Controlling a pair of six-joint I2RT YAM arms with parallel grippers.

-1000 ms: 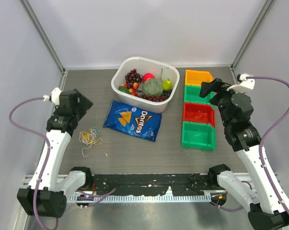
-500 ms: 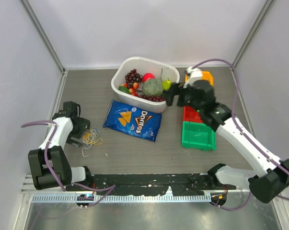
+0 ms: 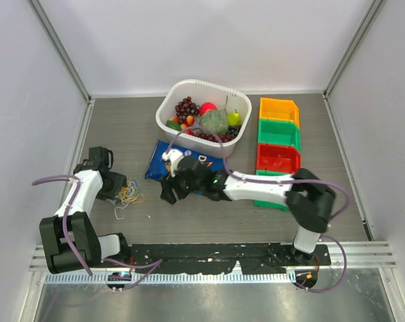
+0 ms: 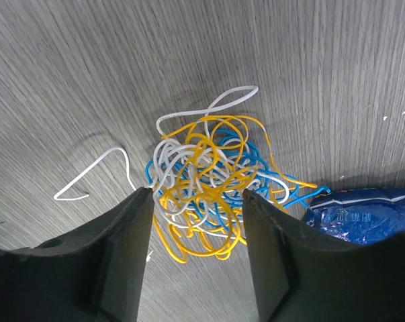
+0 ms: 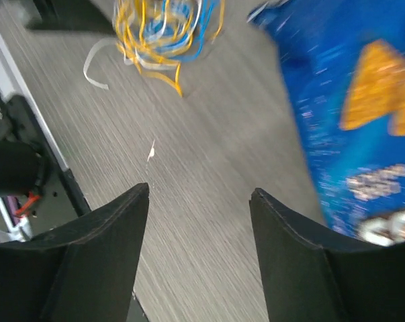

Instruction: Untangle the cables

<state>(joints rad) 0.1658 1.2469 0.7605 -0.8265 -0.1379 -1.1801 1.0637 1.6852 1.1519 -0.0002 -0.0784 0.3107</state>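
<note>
So the cables (image 3: pixel 127 193) sit tangled, yellow-white-blue, lower left of the top view. The left gripper (image 4: pixel 197 196) is spread wide, straddling the bunch; the right gripper (image 5: pixel 200 193) is spread too, empty, beside the chip bag (image 5: pixel 350 114).

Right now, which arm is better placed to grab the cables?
Left. The left end effector, open, straddles the cables; the right end effector, also open, hovers over the table beside the chip bag, short of them.
</note>
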